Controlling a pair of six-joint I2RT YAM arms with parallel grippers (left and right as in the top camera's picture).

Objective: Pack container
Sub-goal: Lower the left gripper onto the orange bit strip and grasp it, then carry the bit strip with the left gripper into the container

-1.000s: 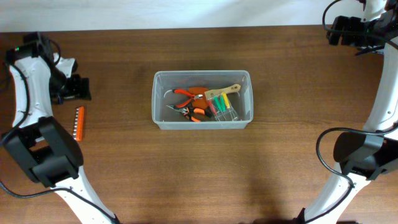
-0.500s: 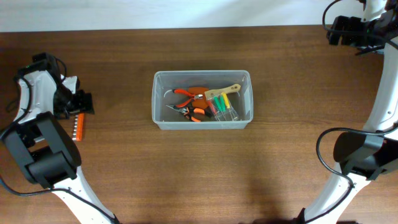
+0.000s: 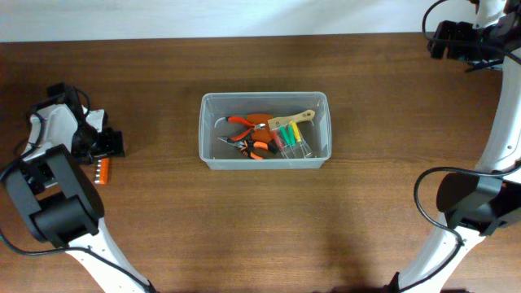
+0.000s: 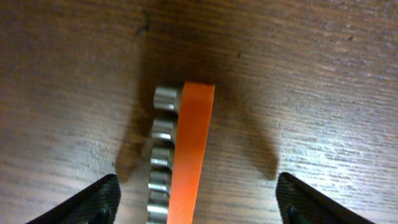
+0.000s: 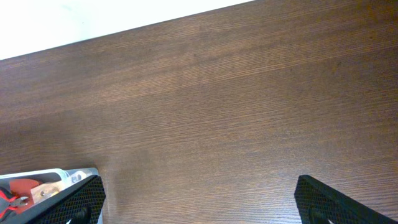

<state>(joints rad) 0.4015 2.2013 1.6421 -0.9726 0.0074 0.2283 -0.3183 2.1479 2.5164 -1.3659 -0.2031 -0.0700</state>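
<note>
Left gripper (image 4: 198,200) lowered astride socket rail (image 4: 189,149)

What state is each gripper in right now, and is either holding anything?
Left gripper: open, holding nothing, fingers on either side of the orange socket rail lying on the table.
Right gripper: open, empty, above the table.

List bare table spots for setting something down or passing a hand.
Free: the gap between the socket rail and the container; the whole strip in front of the container; the stretch from the container to the right arm. Crowded: inside the container, and around the left hand over the rail.
</note>
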